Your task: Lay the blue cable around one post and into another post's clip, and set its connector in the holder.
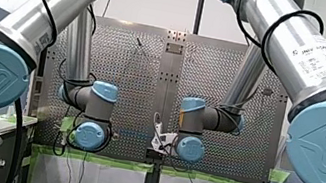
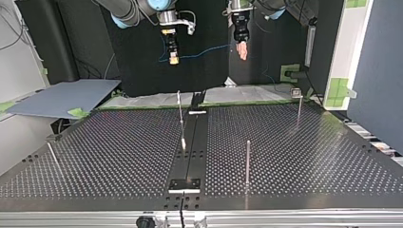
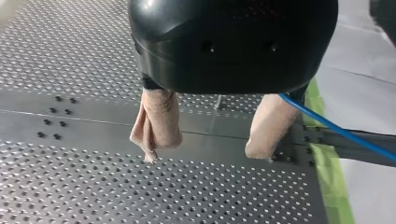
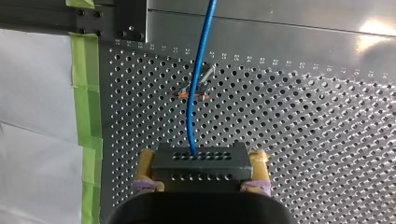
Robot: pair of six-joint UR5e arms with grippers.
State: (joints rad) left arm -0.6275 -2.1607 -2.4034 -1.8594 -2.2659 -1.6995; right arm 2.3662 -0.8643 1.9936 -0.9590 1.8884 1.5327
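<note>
so far: nothing is routed; the job looks barely begun.
right gripper: yellow pads closed on the black connector, held up in the air behind the far edge of the table.
left gripper: beige pads spread wide with nothing between them; it hangs at about the same height as the other one.
blue cable: leaves the connector and runs in the air across to my left gripper, passing close by the outer side of one pad; whether it touches that pad i cannot tell.
posts: the thin post and the far post with a clip on top both stand bare, well apart from the cable.
holder: not certain; the black plate at the near edge in the top view may be it, and it has no connector in it.
left to do: bring the cable down, wrap one post, press it into the clip, seat the connector.
</note>
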